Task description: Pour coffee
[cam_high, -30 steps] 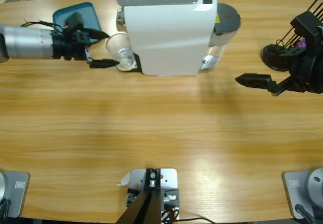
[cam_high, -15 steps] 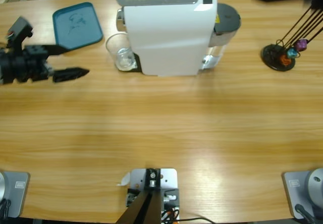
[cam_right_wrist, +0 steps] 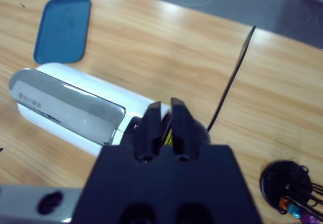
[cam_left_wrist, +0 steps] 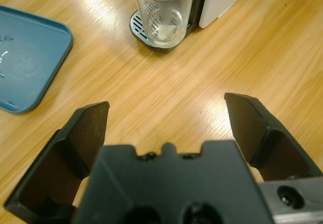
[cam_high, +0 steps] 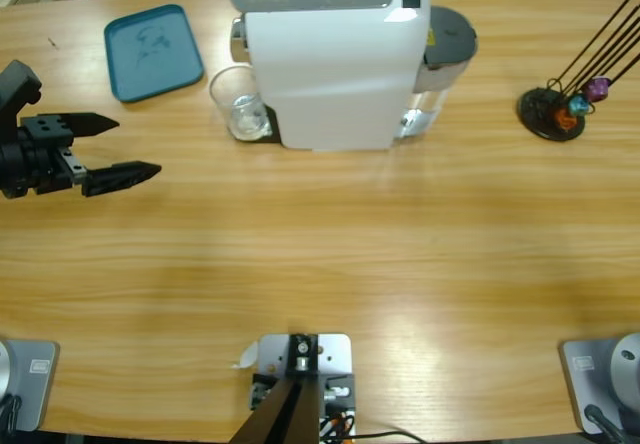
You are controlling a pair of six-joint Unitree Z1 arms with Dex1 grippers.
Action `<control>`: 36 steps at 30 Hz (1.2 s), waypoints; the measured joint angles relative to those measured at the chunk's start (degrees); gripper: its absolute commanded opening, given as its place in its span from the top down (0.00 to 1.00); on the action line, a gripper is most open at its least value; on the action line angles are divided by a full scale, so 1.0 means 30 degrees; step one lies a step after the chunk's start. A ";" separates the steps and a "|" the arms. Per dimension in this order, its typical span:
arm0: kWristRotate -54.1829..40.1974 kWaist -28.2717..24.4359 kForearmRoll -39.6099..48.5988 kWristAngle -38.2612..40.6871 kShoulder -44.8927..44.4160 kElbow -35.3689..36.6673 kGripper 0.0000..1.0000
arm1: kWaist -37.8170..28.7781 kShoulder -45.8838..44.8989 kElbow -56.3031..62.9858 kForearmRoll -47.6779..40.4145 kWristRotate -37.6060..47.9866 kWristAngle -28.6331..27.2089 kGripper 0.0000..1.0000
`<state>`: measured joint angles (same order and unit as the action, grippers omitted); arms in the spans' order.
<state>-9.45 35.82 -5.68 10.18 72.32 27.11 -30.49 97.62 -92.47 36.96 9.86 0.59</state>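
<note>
A clear glass (cam_high: 240, 104) stands on the drip tray under the spout of the white coffee machine (cam_high: 335, 64). In the left wrist view the glass (cam_left_wrist: 162, 12) is upright with a pale bottom; I cannot tell whether any coffee lies in it. My left gripper (cam_high: 138, 146) hovers open near the table's left edge, well short of the glass, with nothing between its jaws (cam_left_wrist: 166, 105). My right gripper (cam_right_wrist: 165, 105) is shut on nothing, high above the machine (cam_right_wrist: 70, 108); it is outside the high view.
A teal tray (cam_high: 152, 49) lies at the back left, beside the glass. A black capsule stand (cam_high: 560, 109) with coloured capsules stands at the far right. The machine's grey water tank (cam_high: 445, 44) is on its right side.
The left gripper drew back from the glass toward the left edge and stayed open. The right arm lifted away from the table's right side and left the high view.
</note>
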 measured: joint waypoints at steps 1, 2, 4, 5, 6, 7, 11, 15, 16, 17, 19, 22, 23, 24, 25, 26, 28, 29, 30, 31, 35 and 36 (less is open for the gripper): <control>0.0078 0.0001 0.0000 -0.0111 0.0000 0.0000 0.00 | 0.0000 0.0185 -0.0023 0.0142 0.0105 0.0240 1.00; 0.0164 0.0001 0.0000 -0.0266 0.0000 0.0000 0.00 | 0.0000 0.0323 -0.0024 0.0240 0.0189 0.0503 1.00; 0.0386 0.0002 0.0000 -0.0596 0.0000 0.0000 0.00 | 0.0000 0.0410 -0.0030 0.0417 0.0297 0.0880 1.00; 0.0481 0.0002 0.0000 -0.0674 0.0000 0.0000 0.00 | 0.0000 0.0410 -0.0059 0.0493 0.0314 0.1168 1.00; 0.0558 0.0002 0.0000 -0.0710 0.0000 0.0000 0.00 | 0.0000 0.0410 -0.0080 0.0546 0.0322 0.1555 1.00; 0.0633 0.0001 0.0000 -0.0726 0.0000 0.0000 0.00 | 0.0000 0.0410 -0.0081 0.0597 0.0323 0.1864 1.00; 0.0743 0.0002 0.0000 -0.0729 0.0000 0.0000 0.00 | 0.0000 0.0409 -0.0081 0.0867 0.0368 0.2686 1.00; 0.0747 0.0002 0.0000 -0.0735 0.0000 0.0000 0.00 | 0.0000 0.0409 -0.0081 0.1126 0.0480 0.3119 1.00; 0.0747 0.0002 0.0000 -0.0741 0.0000 0.0000 0.00 | 0.0000 0.0409 -0.0081 0.1159 0.0497 0.3154 1.00; 0.0748 0.0002 0.0000 -0.0748 0.0000 0.0000 0.00 | 0.0000 0.0409 -0.0082 0.1167 0.0505 0.3160 1.00; 0.0760 0.0002 0.0000 -0.0748 0.0001 0.0000 0.00 | 0.0000 0.0409 -0.0088 0.1167 0.0505 0.3160 1.00; 0.0802 0.0002 0.0000 -0.0748 0.0001 0.0000 0.00 | 0.0000 0.0416 -0.0218 0.1167 0.0504 0.3158 1.00; 0.0812 0.0002 0.0000 -0.0748 0.0001 0.0000 0.00 | 0.0000 0.0424 -0.0226 0.1167 0.0504 0.3158 1.00; 0.0813 0.0001 0.0000 -0.0749 0.0001 0.0000 0.00 | 0.0000 0.0443 -0.0226 0.1167 0.0504 0.3157 1.00; 0.0813 0.0002 0.0000 -0.0749 0.0001 0.0000 0.00 | 0.0000 0.0473 -0.0226 0.1168 0.0500 0.3147 1.00; 0.0814 0.0002 0.0000 -0.0749 0.0001 0.0000 0.00 | 0.0000 0.0499 -0.0226 0.1168 0.0490 0.3121 1.00; 0.0815 0.0002 0.0000 -0.0749 0.0001 0.0000 0.00 | 0.0000 0.0529 -0.0226 0.1168 0.0412 0.2978 1.00; 0.0816 0.0002 0.0000 -0.0749 0.0001 0.0000 0.00 | 0.0000 0.0530 -0.0226 0.1171 0.0330 0.2866 1.00; 0.0816 0.0002 0.0000 -0.0749 0.0001 0.0000 0.00 | 0.0000 0.0531 -0.0225 0.1179 0.0252 0.2728 1.00; 0.0818 0.0002 0.0000 -0.0749 0.0001 0.0000 0.00 | 0.0000 0.0533 -0.0224 0.1192 0.0198 0.2543 1.00; 0.0855 0.0002 0.0000 -0.0752 0.0001 0.0000 0.00 | 0.0000 0.0600 -0.0171 0.1236 0.0057 0.2297 1.00; 0.0886 0.0002 0.0000 -0.0759 0.0001 0.0000 0.00 | 0.0000 0.0616 -0.0163 0.1236 0.0016 0.2297 1.00</control>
<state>-6.80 35.83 -5.68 7.90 72.33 27.11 -30.49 99.47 -92.96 40.67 9.91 7.48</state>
